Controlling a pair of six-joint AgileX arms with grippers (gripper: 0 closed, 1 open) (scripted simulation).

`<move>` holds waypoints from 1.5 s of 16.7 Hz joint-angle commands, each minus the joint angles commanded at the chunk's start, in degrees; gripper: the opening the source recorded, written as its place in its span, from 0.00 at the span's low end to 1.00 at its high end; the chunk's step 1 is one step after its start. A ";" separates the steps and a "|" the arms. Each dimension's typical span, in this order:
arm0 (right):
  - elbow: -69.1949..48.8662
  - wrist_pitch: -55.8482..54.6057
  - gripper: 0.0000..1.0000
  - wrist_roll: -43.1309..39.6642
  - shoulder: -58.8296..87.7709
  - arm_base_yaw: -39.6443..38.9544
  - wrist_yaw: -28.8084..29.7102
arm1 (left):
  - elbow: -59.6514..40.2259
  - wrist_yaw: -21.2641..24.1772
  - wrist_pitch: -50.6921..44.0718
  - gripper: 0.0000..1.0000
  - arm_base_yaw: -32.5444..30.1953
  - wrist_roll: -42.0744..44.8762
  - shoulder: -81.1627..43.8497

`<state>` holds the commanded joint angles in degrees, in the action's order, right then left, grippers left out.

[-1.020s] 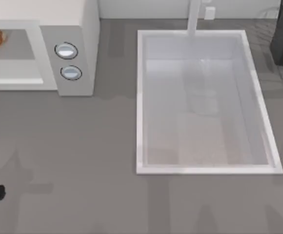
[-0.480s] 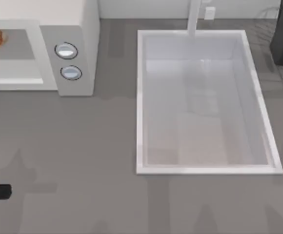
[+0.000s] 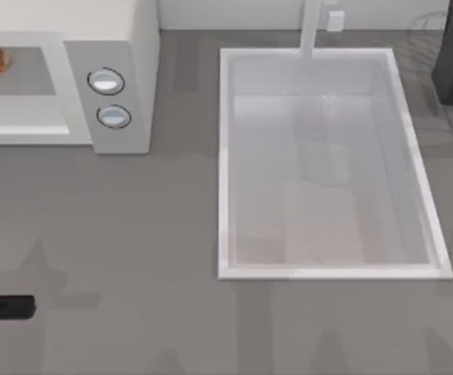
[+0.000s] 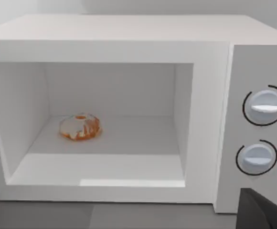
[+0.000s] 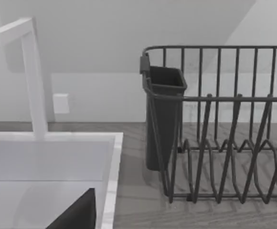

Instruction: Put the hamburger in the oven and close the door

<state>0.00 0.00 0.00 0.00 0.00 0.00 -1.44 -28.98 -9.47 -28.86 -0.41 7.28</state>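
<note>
So the left gripper (image 3: 8, 307) sat low at the table's left edge; couldn't tell its finger state. Hamburger (image 4: 80, 127) was a small cream-white lump with orange-brown patches, resting on the floor of the oven (image 4: 129, 38) cavity, toward its left side. Two round knobs (image 4: 265, 106) on the oven's right panel. Sink (image 3: 225, 156) to the right, dish rack (image 5: 224, 143) beyond.

Top view looks down at a slant on tabletop (image 3: 133, 234). Left wrist faces oven (image 4: 129, 43) front, close; right wrist faces sink (image 5: 57, 157), rack (image 5: 224, 124). Top view shares all three.
</note>
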 joint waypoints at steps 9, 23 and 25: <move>0.00 0.00 1.00 0.00 0.00 0.00 0.00 | -11.08 9.76 -4.64 0.00 12.82 7.04 -14.32; 0.00 0.00 1.00 0.00 0.00 0.00 0.00 | -59.78 51.79 -25.82 0.00 68.34 40.12 -81.64; 0.00 0.00 1.00 0.00 0.00 0.00 0.00 | -65.96 56.98 -28.61 0.00 75.18 44.44 -90.31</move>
<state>0.00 0.00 0.00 0.00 0.00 0.00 -67.40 28.00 -38.07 46.33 44.03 -83.02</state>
